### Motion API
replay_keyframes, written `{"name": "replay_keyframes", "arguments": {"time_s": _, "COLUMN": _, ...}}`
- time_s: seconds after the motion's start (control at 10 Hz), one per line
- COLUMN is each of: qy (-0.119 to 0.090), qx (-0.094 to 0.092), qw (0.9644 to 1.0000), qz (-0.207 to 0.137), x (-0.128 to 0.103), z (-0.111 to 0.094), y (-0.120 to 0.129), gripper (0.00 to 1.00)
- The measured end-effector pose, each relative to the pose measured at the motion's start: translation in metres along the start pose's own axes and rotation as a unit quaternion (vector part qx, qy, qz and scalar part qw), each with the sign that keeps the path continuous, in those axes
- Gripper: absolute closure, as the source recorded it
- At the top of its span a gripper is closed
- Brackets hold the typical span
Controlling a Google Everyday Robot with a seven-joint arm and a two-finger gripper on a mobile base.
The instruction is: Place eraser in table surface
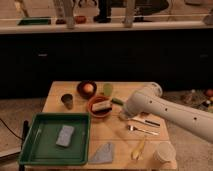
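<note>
A pale rectangular block, which looks like the eraser, lies in an orange bowl in the middle of the wooden table. My white arm reaches in from the right. The gripper is at its end, low over the table just right of the orange bowl. The arm's wrist hides most of it. I cannot see anything held in it.
A green tray at the front left holds a grey-blue pad. Also on the table are a dark cup, a brown bowl with a round fruit, a green object, cutlery, a grey cloth, a banana and a paper cup.
</note>
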Motion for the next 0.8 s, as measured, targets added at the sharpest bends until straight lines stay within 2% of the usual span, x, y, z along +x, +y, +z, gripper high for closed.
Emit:
{"name": "replay_keyframes", "arguments": {"time_s": 0.1, "qy": -0.004, "qx": -0.001, "qw": 1.0, "qz": -0.003, "x": -0.005, "z": 0.001, "y": 0.002, "gripper": 0.55}}
{"name": "replay_keyframes", "arguments": {"time_s": 0.2, "qy": -0.013, "qx": -0.002, "qw": 0.9997, "qz": -0.02, "x": -0.012, "z": 0.002, "y": 0.002, "gripper": 0.42}}
{"name": "replay_keyframes", "arguments": {"time_s": 0.3, "qy": -0.023, "qx": -0.002, "qw": 0.9984, "qz": -0.051, "x": -0.013, "z": 0.0, "y": 0.0, "gripper": 0.3}}
{"name": "replay_keyframes", "arguments": {"time_s": 0.4, "qy": -0.027, "qx": -0.001, "qw": 0.9974, "qz": -0.067, "x": -0.013, "z": -0.002, "y": -0.002, "gripper": 0.24}}
{"name": "replay_keyframes", "arguments": {"time_s": 0.6, "qy": -0.036, "qx": -0.004, "qw": 0.9925, "qz": -0.117, "x": -0.025, "z": -0.003, "y": 0.003, "gripper": 0.2}}
{"name": "replay_keyframes", "arguments": {"time_s": 0.8, "qy": -0.03, "qx": -0.009, "qw": 0.988, "qz": -0.151, "x": -0.034, "z": -0.001, "y": 0.007, "gripper": 0.2}}
